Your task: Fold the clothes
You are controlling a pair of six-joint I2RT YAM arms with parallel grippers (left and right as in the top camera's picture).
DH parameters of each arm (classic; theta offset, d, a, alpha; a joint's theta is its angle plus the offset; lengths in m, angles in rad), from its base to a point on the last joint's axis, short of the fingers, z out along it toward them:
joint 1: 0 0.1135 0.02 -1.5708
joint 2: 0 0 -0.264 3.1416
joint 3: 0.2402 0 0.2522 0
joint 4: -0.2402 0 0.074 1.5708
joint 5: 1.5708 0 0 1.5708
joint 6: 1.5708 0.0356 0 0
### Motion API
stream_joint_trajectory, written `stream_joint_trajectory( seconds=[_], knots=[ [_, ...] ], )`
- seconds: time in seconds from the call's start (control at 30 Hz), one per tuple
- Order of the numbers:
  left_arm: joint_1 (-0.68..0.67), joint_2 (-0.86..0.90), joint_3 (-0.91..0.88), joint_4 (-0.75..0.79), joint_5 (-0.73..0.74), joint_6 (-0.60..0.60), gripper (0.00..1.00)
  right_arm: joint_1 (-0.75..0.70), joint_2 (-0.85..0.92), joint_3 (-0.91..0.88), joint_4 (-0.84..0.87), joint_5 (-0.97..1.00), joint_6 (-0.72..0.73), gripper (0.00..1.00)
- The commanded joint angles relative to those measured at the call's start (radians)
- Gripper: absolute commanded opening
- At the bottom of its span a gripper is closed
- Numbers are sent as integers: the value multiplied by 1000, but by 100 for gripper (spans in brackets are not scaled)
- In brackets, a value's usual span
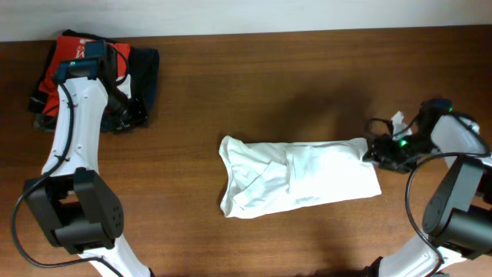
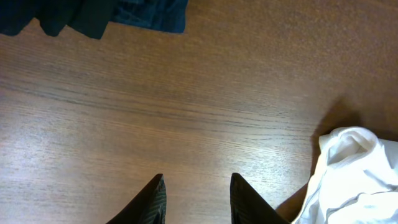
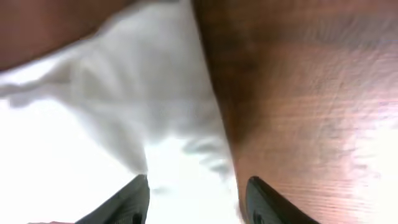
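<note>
The clothes, a white T-shirt (image 1: 300, 178), lie folded into a long strip across the middle of the brown table (image 1: 254, 77). My right gripper (image 1: 372, 154) is low at the strip's right end. In the right wrist view its fingers stand apart over the white fabric (image 3: 124, 124), which runs under and between them, and the right gripper (image 3: 196, 193) is open. My left gripper (image 1: 127, 114) hangs at the far left by the garment pile. In the left wrist view the left gripper (image 2: 196, 190) is open over bare wood, with the shirt's left end (image 2: 354, 174) off to its right.
A red shirt (image 1: 61, 65) and dark folded garments (image 1: 146, 73) are piled at the back left corner, under the left arm. The dark cloth (image 2: 93, 15) shows at the top of the left wrist view. The right arm's cables (image 1: 384, 127) lie near the table's right edge.
</note>
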Motion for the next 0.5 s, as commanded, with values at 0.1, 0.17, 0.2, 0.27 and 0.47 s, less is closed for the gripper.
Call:
stream_joint_trajectory(
  seconds=[0.1,0.17,0.2,0.27,0.47],
  knots=[
    [3,5,-5,2,8,-5,33,-5,-4,23,-17,-5,-86,53],
    [3,5,-5,1,8,-5,33,-5,-4,-64,90,-2,-85,52],
    [3,5,-5,1,8,-5,33,-5,-4,-93,122,-2,-85,49],
    [3,5,-5,1,8,-5,33,-5,-4,-128,158,-2,-78,47],
    [3,5,-5,0,8,-5,33,-7,-4,-211,290,1,-78,4]
  ],
)
